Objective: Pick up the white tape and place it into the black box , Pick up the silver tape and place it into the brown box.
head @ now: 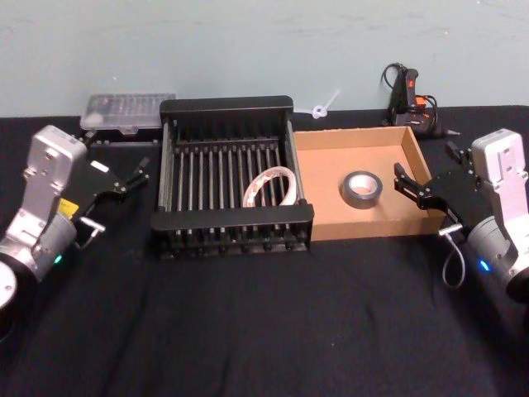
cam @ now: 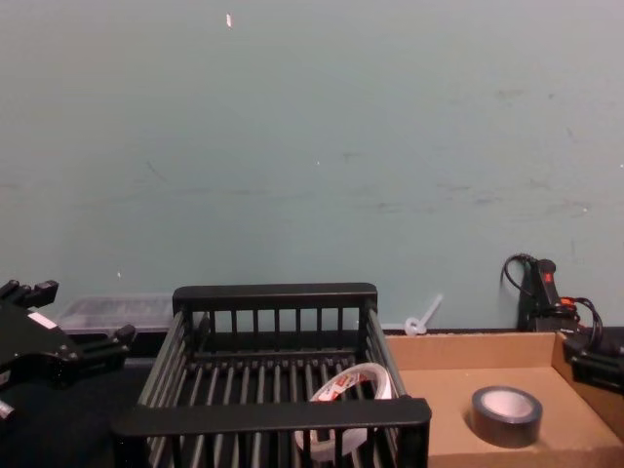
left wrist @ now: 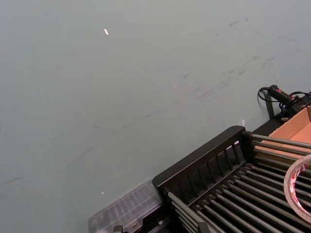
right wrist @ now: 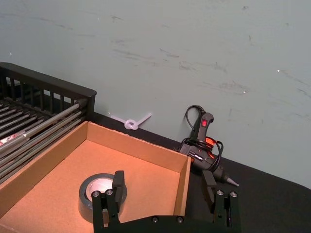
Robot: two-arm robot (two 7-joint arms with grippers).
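Well, white tape (head: 267,185) sat inside the crate (head: 231,107), silver tape (head: 361,188) in the box's (head: 318,193) middle; both grippers, left (head: 132,177) and right (head: 407,184), hung open outside.

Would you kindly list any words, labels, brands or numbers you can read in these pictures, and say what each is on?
No text can be read.
white tape, in the black box: red marks on its inner ring, too blurred to read.
silver tape, in the brown box: no print visible.
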